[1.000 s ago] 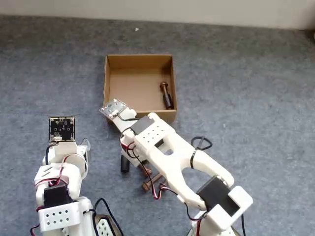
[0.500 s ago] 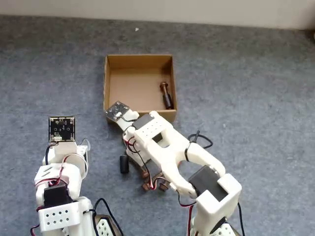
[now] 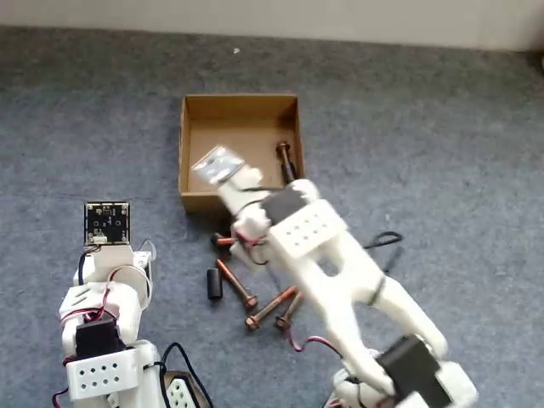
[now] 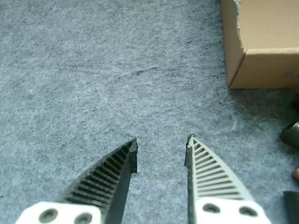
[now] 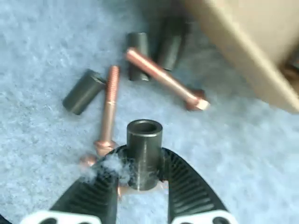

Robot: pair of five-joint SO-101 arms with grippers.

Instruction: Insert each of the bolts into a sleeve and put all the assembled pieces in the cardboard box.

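My right gripper (image 5: pixel 142 156) is shut on a dark sleeve (image 5: pixel 144 140), held with its open end up, above the carpet. Below it lie four copper bolts (image 5: pixel 163 79) (image 5: pixel 108 105) and three loose dark sleeves (image 5: pixel 83 92) (image 5: pixel 138 56) (image 5: pixel 170 42). In the high view the right arm (image 3: pixel 306 234) stretches to the front wall of the cardboard box (image 3: pixel 183 144), with bolts (image 3: pixel 236 283) (image 3: pixel 272 308) and a sleeve (image 3: pixel 215 283) on the carpet beside it. One assembled bolt and sleeve (image 3: pixel 287 166) lies in the box. My left gripper (image 4: pixel 161 149) stands open over bare carpet.
The box corner (image 4: pixel 261 42) lies just beyond my left gripper, and a dark sleeve (image 4: pixel 290 133) sits near that corner. The left arm (image 3: pixel 106 280) stays folded at the near left. Grey carpet surrounds the box on all sides.
The right arm has risen from low over the bolts and swung toward the box, uncovering the bolts on the carpet. The left arm has not moved.
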